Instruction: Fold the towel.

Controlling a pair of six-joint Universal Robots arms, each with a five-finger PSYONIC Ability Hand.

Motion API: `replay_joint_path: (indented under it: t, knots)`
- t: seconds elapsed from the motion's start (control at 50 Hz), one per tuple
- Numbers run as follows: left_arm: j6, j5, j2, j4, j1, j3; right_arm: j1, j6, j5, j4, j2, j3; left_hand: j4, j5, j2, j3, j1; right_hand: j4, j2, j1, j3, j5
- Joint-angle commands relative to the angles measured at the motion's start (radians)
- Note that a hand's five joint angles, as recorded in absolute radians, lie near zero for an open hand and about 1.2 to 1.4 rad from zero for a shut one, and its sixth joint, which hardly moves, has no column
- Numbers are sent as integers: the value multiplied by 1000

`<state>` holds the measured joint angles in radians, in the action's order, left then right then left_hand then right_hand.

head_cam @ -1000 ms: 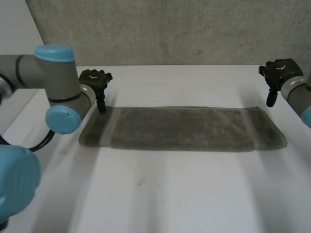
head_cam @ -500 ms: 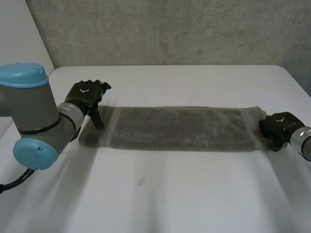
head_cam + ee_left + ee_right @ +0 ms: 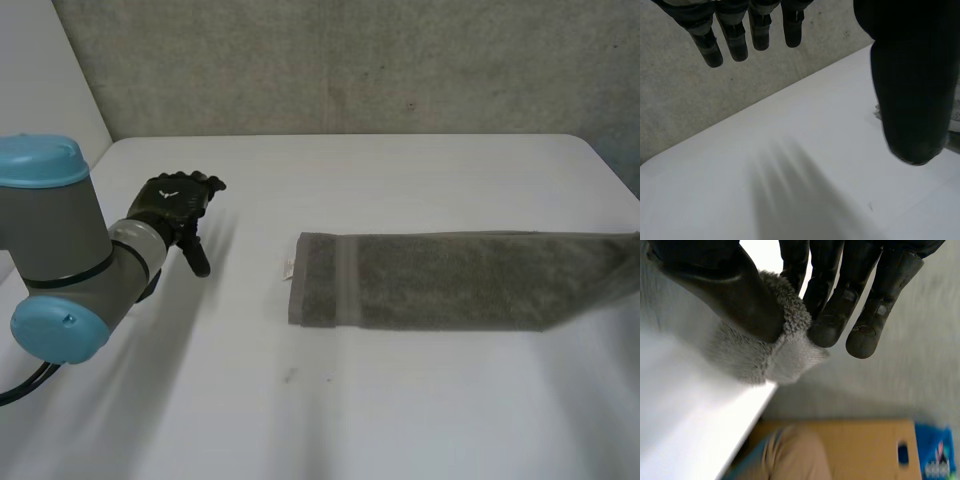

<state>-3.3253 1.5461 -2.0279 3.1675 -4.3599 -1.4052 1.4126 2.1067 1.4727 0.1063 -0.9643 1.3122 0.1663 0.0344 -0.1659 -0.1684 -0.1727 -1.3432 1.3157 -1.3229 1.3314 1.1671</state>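
Towel: a grey strip lying flat across the right half of the white table, long axis left to right, with a paler band near its left end. Its right end is cut off at the edge of the head view, so how that end lies cannot be read there. In the right wrist view one corner of the towel is seen, raised off the table.

Left arm: it enters at the near left and covers part of the table's left edge.

Left hand: it hangs over bare table, well left of the towel. Its fingers are straight and spread away from the thumb, holding nothing. In the left wrist view the broad thumb hides most of the towel's left end; a sliver shows beside it, too little to make out.

Right hand: the thumb presses the towel's corner against the fingers, a firm pinch.

Cardboard box: it sits below the table's edge under the right hand, blurred. A tan shape beside it looks like a person's leg.

Label: a small white tag at the towel's left edge.
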Motion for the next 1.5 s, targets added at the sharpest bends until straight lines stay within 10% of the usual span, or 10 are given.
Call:
replay_joint_path:
  t: [0.02, 0.3, 0.78, 0.8, 0.84, 1.2, 1.5]
  knots:
    - [3, 2, 20, 0, 5, -6, 334, 154, -92, 12, -68, 5, 8, -34, -9, -6, -2, -53, 81, -73, 65, 55]
    - [6, 2, 14, 3, 13, -29, 810, 176, -132, 101, 87, 15, 8, -34, -9, -6, -2, -53, 81, -73, 65, 55]
    - [7, 3, -2, 37, 19, -40, 934, 326, -147, 64, 186, -133, 8, -34, -9, -6, -2, 68, -41, 48, -56, -66]
    - [7, 3, -2, 37, 19, -40, 934, 326, -147, 64, 187, -133, 8, -34, -9, -6, -2, 69, -42, 49, -57, -68]
    - [7, 3, -3, 39, 19, -43, 933, 322, -143, 12, 194, -128, 8, -34, -9, -6, -2, 1169, -1141, 1148, -1157, -1167]
    - [6, 5, -3, 65, 89, 9, 636, 587, -143, -10, -201, 189, 8, -34, -9, -6, -2, 1169, -1141, 1148, -1157, -1167]
    - [9, 6, -40, 65, 158, 37, 408, 486, -149, 105, -154, 403, 8, -34, -9, -6, -2, 827, -799, 806, -815, -825]
